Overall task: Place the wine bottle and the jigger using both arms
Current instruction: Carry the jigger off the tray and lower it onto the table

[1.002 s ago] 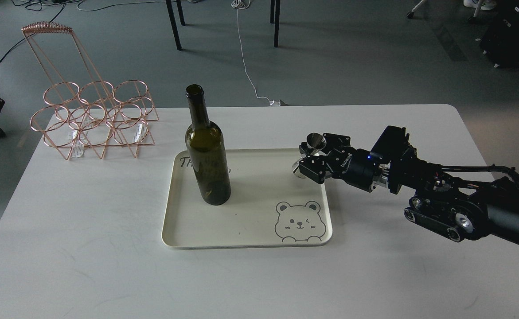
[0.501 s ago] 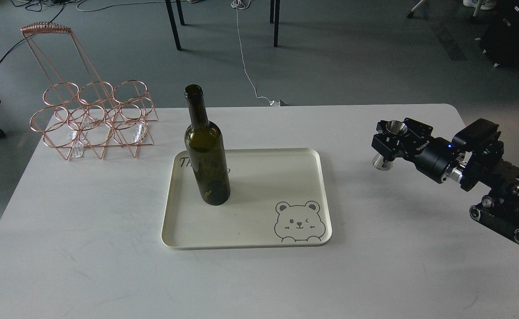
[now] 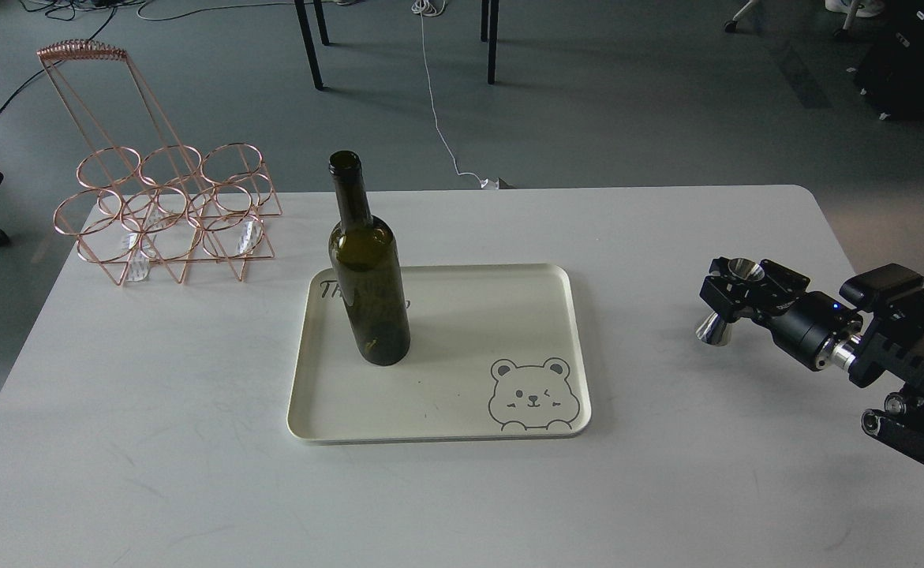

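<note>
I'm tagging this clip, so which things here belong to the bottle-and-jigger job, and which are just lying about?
Job:
- bottle, upright on the tray
- jigger, in the right gripper over the table
- tray, probably

Lying about:
- copper wire rack, back left
- table
- floor cables and chair legs

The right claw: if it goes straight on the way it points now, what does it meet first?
The right claw, shut on the jigger, points left, toward the tray. Bare table lies between; the tray's right rim looks first in line, though height above the table is unclear, so it might pass over it.
</note>
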`<action>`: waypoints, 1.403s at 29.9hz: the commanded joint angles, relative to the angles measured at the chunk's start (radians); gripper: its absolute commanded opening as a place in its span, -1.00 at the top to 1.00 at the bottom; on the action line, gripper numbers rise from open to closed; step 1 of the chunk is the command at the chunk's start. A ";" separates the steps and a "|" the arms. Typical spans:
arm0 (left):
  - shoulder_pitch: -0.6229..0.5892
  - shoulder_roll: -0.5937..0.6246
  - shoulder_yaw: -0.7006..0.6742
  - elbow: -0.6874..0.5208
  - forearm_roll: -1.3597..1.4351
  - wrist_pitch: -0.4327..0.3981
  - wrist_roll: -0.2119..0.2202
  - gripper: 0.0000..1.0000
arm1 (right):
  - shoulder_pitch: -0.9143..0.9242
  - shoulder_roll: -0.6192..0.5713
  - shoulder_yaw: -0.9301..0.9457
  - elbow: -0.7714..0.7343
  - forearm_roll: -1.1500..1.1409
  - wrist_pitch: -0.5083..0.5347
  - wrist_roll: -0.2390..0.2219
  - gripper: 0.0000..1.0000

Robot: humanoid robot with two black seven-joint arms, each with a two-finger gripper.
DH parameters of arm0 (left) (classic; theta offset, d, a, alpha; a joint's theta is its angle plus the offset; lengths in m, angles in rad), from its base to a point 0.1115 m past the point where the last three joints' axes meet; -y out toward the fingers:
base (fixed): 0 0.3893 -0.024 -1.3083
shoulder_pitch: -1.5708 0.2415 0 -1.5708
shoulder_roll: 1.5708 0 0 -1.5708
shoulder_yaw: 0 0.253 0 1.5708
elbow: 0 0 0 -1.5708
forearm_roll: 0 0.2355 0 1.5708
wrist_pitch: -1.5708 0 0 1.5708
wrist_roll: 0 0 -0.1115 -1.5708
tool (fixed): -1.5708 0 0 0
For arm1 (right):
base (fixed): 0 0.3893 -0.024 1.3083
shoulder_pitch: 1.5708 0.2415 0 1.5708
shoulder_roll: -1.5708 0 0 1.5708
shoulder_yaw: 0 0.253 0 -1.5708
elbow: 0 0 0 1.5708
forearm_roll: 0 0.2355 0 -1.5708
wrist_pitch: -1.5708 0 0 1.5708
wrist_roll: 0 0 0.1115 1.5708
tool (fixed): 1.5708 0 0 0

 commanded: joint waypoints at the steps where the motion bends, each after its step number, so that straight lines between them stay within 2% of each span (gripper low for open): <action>1: 0.000 0.001 0.002 0.000 0.000 0.000 0.000 -0.97 | -0.003 0.006 -0.006 -0.015 0.000 0.000 0.000 0.67; 5: 0.000 0.003 0.002 0.000 0.000 0.000 0.000 -0.97 | -0.008 0.006 -0.006 -0.015 0.000 0.000 0.000 0.67; 14: 0.000 0.003 0.002 0.000 0.000 0.000 -0.003 -0.97 | -0.009 0.006 -0.006 -0.015 -0.001 0.000 0.000 0.37; 24: 0.000 0.001 0.000 -0.001 0.000 0.000 -0.005 -0.97 | -0.038 0.006 -0.009 -0.011 -0.001 0.000 0.000 0.24; 26: 0.000 0.001 -0.001 -0.001 0.000 0.000 -0.005 -0.97 | -0.037 0.006 -0.008 -0.006 -0.001 0.000 0.000 0.12; 29: 0.000 0.001 -0.001 -0.001 0.000 0.000 -0.005 -0.97 | -0.037 0.005 -0.009 0.003 -0.001 0.000 0.000 -0.18; 36: 0.000 0.006 -0.001 -0.001 0.000 0.000 -0.005 -0.97 | -0.034 -0.015 -0.011 0.054 0.000 0.000 0.000 -0.34; 42: 0.000 0.009 -0.001 -0.001 -0.002 0.000 -0.005 -0.97 | -0.018 -0.118 -0.009 0.199 0.002 0.000 0.000 -0.60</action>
